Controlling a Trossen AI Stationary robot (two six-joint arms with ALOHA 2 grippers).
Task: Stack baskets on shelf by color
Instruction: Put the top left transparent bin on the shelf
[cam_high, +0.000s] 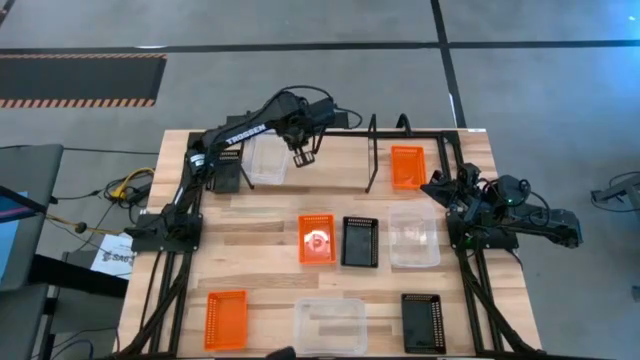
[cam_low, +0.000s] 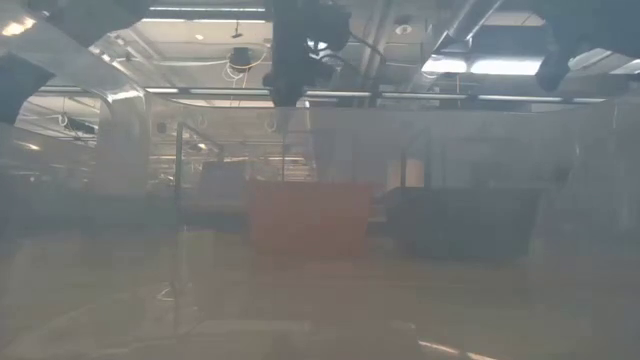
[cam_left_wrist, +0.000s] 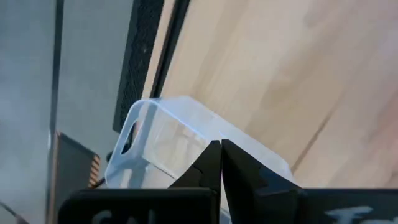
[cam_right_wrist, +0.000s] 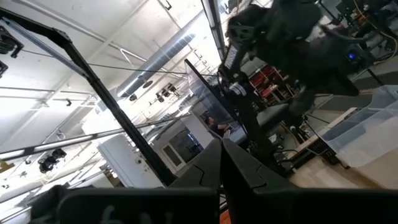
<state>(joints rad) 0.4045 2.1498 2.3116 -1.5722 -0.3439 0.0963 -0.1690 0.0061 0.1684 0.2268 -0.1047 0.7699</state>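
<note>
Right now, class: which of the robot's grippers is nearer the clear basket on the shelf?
The left gripper: it hovers just beside the clear basket on the shelf. The right gripper sits folded by the table's far right side.

We see a large industrial lab or workshop hall. A slatted wooden bench (cam_high: 270, 225) stands on a grey concrete floor (cam_high: 300, 70) marked with dark lines and a hazard-striped mat (cam_high: 80, 80). Overhead run a high white ceiling (cam_right_wrist: 124, 37) with exposed ducts (cam_right_wrist: 165, 50), beams and strip lights (cam_low: 500, 65). Loose cables (cam_high: 125, 190) trail beside the bench, and farther racks and equipment fill the background.
</note>
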